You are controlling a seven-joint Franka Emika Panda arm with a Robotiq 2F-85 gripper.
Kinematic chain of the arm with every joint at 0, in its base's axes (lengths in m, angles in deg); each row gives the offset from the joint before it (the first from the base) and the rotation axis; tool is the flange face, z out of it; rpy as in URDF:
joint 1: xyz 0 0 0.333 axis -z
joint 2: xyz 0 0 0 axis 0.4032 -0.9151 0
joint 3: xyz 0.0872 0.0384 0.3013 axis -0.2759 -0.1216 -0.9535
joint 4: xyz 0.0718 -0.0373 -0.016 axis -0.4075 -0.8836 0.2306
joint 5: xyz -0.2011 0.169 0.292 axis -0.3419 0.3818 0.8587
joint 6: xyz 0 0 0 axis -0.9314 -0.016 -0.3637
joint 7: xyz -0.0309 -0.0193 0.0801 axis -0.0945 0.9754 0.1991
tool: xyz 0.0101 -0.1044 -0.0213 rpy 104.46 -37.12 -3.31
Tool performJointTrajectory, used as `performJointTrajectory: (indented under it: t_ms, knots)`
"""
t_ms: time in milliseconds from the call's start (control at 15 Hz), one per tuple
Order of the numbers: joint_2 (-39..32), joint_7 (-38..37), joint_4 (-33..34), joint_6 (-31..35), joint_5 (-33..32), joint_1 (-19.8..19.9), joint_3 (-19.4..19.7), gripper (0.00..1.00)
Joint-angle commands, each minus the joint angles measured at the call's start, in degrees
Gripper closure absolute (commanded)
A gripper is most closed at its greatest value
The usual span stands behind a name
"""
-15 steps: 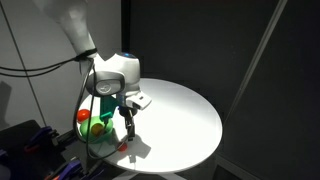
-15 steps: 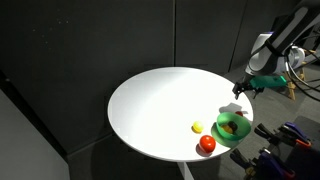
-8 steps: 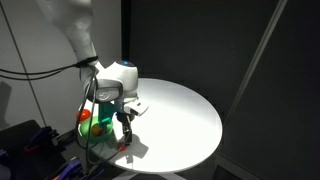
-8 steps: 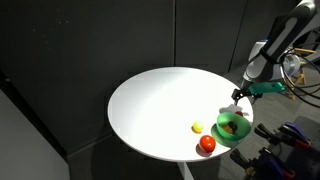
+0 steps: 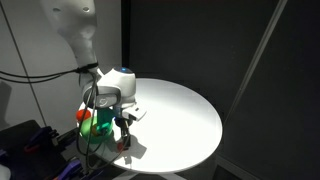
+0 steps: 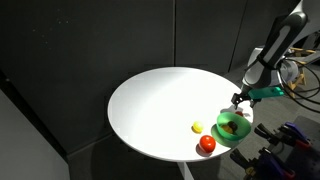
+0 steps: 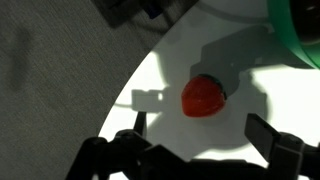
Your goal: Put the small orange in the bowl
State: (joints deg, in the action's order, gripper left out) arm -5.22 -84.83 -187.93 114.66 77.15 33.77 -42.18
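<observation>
the gripper [image 7: 196, 124] hangs wide open, holding nothing. the small orange [image 7: 203, 97] lies on the white table [image 7: 280, 105] mid-frame in the wrist view, framed by both fingers; the bowl [image 7: 300, 30] sits upper right.

The table [image 6: 160, 100] under the claw [image 7: 195, 126] looks smooth, matt white. The red fruit [image 7: 202, 98] just below the claw is a bit shiny. The green bowl [image 6: 246, 131] beside it reads as smooth plastic. The claw's fingers [image 7: 264, 136] are dull black. The floor [image 7: 50, 60] beyond looks like rough grey carpet.
</observation>
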Motion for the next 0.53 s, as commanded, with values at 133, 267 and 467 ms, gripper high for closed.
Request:
performJointTrajectory:
  t_ms: [133,267,467]
  knots:
    - [-1.75,1.85,0.15,2.08,1.86,1.02,-0.6,0.0]
    - [-2.32,1.92,0.22,2.46,1.87,1.23,-0.71,0.0]
    - [-3.09,2.03,0.35,2.99,1.84,1.53,-0.86,0.0]
